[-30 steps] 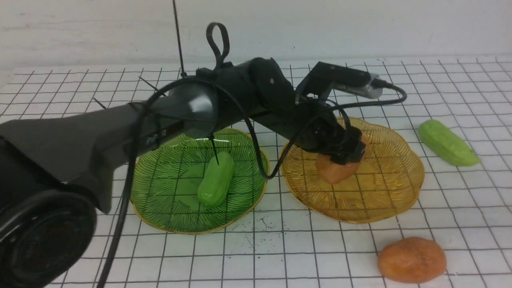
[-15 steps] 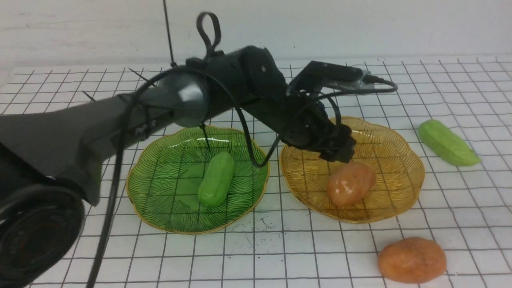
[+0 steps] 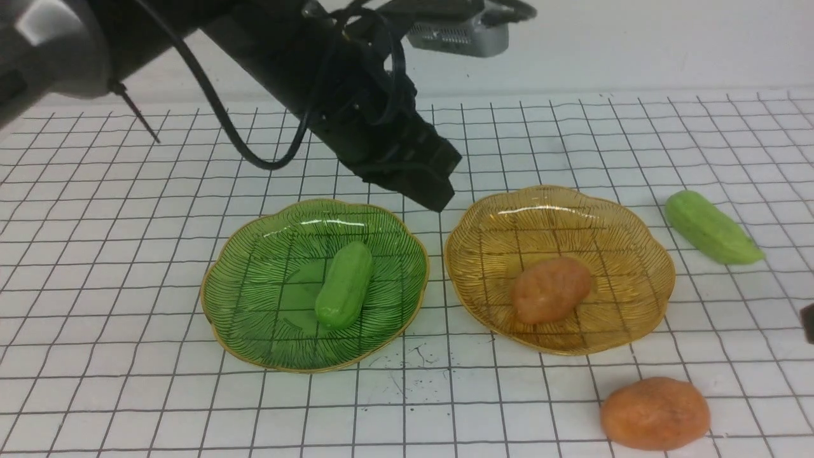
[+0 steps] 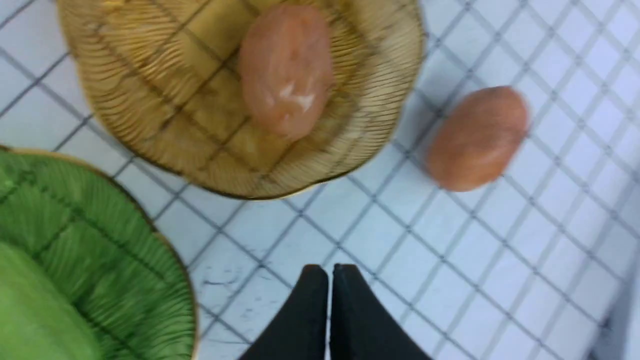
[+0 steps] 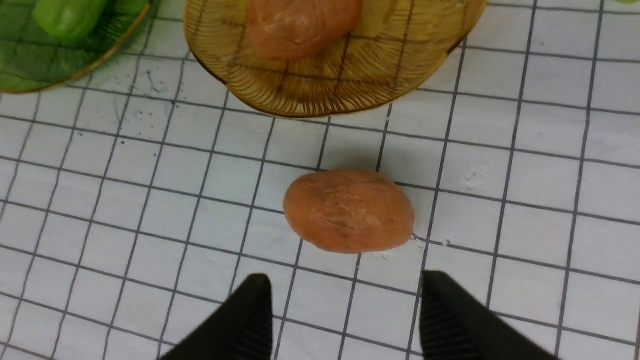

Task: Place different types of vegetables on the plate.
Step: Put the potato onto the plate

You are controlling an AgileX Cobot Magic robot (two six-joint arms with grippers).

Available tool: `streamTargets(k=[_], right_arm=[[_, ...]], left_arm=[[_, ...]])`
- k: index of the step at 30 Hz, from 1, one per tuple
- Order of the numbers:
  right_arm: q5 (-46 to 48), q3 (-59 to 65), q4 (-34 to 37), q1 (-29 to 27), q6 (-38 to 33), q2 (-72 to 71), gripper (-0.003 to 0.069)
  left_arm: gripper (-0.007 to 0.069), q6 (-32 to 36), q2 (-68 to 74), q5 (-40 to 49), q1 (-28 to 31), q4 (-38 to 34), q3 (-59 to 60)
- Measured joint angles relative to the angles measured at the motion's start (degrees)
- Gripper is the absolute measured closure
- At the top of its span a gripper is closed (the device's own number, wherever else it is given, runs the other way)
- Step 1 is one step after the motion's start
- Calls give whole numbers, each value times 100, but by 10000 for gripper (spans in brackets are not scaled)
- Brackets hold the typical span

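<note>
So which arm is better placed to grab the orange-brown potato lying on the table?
Right. The right gripper is open, with the loose orange-brown potato-like oval just ahead of its fingers. The left gripper is shut, high near the green glass plate and amber glass plate.

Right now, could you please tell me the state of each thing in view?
left gripper: shut, empty
right gripper: open, empty
green plate: holds one cucumber
amber plate: holds one potato
loose potato: lying on the table, off the plates
loose cucumber: lying on the table, off the plates
</note>
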Motion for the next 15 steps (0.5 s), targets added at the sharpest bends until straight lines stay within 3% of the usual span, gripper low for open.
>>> streamTargets(k=[1, 2, 3, 7, 15], right_arm=[[-38, 0, 74, 0, 0, 243, 190], [-45, 0, 85, 0, 0, 279, 182], [-51, 0, 224, 0, 56, 566, 112], [-56, 0, 329, 0, 374, 1142, 11], [-197, 0, 355, 0, 1106, 1878, -31]], left_arm=[[632, 57, -151, 5, -22, -172, 51], [632, 67, -196, 5, -23, -215, 63], [632, 165, -379, 5, -43, -374, 196], [632, 252, -923, 22, -75, -517, 659], [632, 270, -1869, -7, -75, -124, 1928]])
